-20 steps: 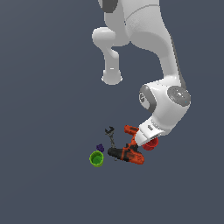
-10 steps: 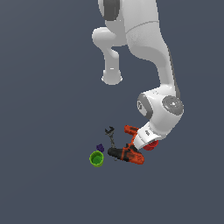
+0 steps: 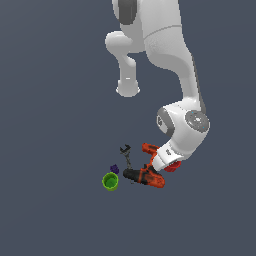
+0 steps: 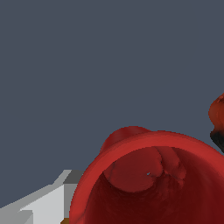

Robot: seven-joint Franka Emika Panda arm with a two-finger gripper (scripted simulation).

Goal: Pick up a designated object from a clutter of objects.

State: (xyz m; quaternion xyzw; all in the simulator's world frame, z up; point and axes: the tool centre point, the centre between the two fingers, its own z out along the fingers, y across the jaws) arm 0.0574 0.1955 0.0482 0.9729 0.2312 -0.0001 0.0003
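Grey floor; end effector point(image 3: 165, 164) low beside red cup point(image 4: 153, 183)

The red cup point(image 4: 148, 183) looks like smooth plastic with a faint sheen, its inner wall slightly mottled. The arm point(image 3: 170, 50) has a glossy white shell. The green cup point(image 3: 110, 181) looks matt, as does the plain grey worktop point(image 3: 50, 125).
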